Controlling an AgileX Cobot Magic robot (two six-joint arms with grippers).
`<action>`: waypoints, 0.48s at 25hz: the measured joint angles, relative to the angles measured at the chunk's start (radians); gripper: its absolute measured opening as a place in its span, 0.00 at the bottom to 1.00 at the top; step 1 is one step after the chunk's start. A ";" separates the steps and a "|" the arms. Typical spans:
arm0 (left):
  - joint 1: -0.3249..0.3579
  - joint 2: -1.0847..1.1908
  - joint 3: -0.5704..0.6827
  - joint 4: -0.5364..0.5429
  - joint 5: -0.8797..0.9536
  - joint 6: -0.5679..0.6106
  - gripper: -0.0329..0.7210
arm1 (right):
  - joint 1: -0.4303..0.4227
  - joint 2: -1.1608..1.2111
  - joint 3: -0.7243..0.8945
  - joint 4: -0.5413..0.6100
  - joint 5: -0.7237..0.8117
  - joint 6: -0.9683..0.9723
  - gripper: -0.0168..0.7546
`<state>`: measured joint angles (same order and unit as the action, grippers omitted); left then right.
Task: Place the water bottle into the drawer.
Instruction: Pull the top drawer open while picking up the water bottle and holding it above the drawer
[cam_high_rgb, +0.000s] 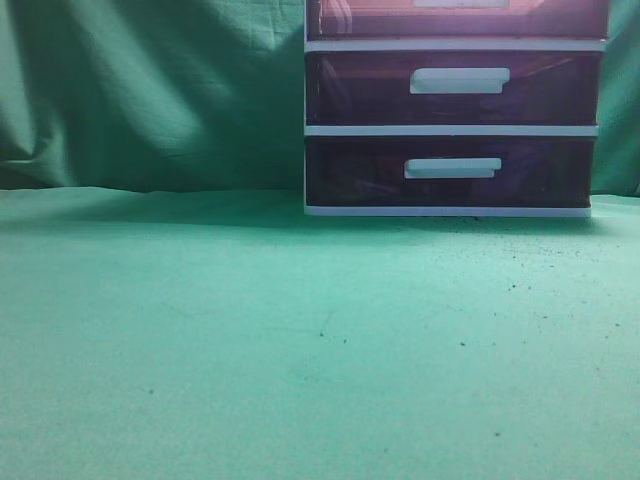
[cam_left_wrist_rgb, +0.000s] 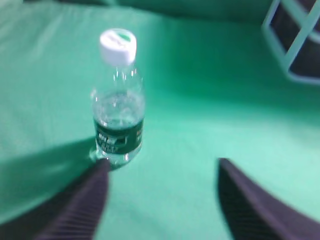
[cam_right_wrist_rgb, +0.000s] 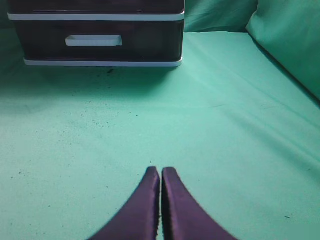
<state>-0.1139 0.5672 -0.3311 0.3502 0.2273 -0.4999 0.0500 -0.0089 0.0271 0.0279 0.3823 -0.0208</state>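
the water bottle (cam_left_wrist_rgb: 118, 97) stands upright on the green surface (cam_left_wrist_rgb: 210, 125), white cap, green label blurred unreadable. left jaws (cam_left_wrist_rgb: 162, 200) spread wide, empty; right jaws (cam_right_wrist_rgb: 161, 200) pressed together, empty. the drawer (cam_high_rgb: 456, 18) closed.

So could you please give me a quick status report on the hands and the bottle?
Left hand open, short of the upright water bottle. Right hand shut, empty. Top drawer looks closed. Nothing in the way.
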 joint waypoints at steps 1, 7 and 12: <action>0.000 0.044 -0.012 0.000 0.008 0.000 0.61 | 0.000 0.000 0.000 0.000 0.000 0.000 0.02; 0.000 0.272 -0.093 0.136 0.012 -0.092 0.90 | 0.000 0.000 0.000 0.000 0.000 0.000 0.02; 0.000 0.429 -0.173 0.447 0.047 -0.381 0.90 | 0.000 0.000 0.000 0.000 0.000 0.000 0.02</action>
<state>-0.1139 0.9959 -0.5044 0.7969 0.2744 -0.8806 0.0500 -0.0089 0.0271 0.0279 0.3823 -0.0208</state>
